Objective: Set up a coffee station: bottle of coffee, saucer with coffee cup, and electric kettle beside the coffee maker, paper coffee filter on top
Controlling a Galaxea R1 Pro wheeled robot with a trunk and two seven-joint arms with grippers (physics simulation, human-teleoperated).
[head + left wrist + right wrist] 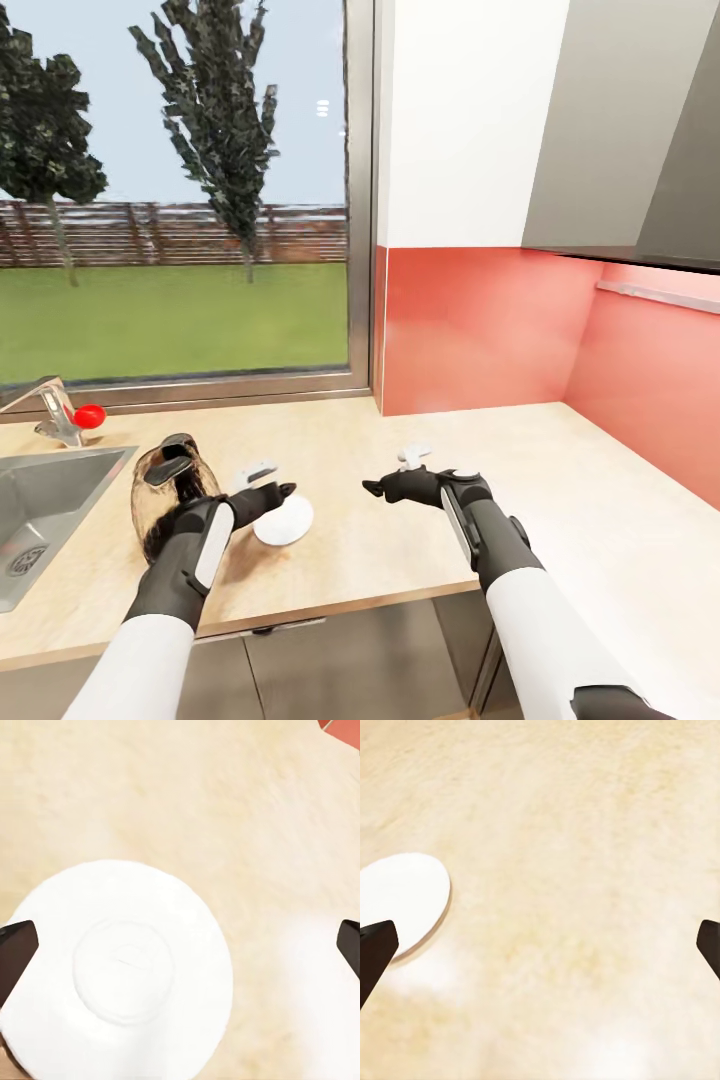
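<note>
As it lies flat, saucer [283,521] face-up, countertop [400,470]

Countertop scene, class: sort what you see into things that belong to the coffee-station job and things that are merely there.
Belonging to the job:
saucer, white, lying flat on the countertop
dark glass-bodied appliance beside the saucer, kettle or coffee maker, cannot tell which

Merely there:
sink
faucet with red knob
window
</note>
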